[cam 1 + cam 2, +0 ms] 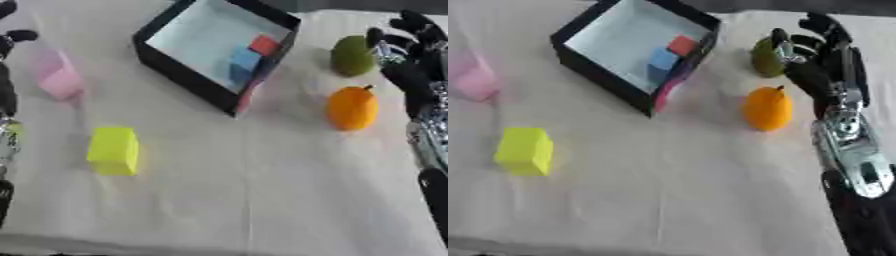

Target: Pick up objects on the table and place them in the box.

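Up at twelve o'clock on the bench (262, 200) sits the black box (175, 65), a red block (264, 45) and a blue block (245, 59) inside it; the right robot hand (820, 60), fingers apart and holding nothing, hangs at two o'clock, just beside the green fruit (352, 56) and orange fruit (352, 108); yellow block (114, 150) and pink block (59, 75) lie at nine o'clock; the left robot hand (7, 45) is apart.

Black box (175, 67) w/ red block (264, 45) & blue block (245, 60); yellow block (113, 150), pink block (59, 76), orange fruit (352, 108), green fruit (352, 56).
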Controlling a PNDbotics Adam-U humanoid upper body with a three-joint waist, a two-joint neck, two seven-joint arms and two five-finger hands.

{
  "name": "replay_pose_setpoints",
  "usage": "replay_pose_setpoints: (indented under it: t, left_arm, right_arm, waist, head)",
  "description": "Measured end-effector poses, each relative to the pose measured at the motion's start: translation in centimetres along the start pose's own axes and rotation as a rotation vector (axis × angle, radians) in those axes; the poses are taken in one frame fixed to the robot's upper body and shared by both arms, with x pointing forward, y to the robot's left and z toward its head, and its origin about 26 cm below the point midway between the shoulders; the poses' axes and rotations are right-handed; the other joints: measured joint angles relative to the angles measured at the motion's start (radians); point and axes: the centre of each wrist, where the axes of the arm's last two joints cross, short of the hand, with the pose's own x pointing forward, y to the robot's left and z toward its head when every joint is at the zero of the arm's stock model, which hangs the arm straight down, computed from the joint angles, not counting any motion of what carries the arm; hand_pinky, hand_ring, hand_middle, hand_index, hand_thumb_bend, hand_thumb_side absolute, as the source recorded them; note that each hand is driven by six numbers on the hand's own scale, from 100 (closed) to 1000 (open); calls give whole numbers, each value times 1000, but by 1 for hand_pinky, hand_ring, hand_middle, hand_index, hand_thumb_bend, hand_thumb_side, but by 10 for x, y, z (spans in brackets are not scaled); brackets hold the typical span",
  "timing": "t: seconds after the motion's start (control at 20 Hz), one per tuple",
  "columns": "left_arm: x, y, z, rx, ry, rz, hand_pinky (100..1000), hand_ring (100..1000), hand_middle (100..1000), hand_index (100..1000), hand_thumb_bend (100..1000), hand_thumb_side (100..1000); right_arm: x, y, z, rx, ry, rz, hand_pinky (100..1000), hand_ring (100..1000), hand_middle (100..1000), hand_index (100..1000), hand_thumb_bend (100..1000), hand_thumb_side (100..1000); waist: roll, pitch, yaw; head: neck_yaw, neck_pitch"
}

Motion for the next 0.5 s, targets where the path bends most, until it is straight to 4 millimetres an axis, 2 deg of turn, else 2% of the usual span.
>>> replay_pose_setpoints:
  t: [0.5]
  left_arm:
    - [0, 0, 0, -3, 2, -1, 546, 766, 712, 786, 340, 738]
  right_arm:
    - [0, 0, 0, 0, 0, 0, 799, 764, 775, 843, 408, 222]
  waist:
    - [0, 0, -1]
  head:
    - [-13, 0]
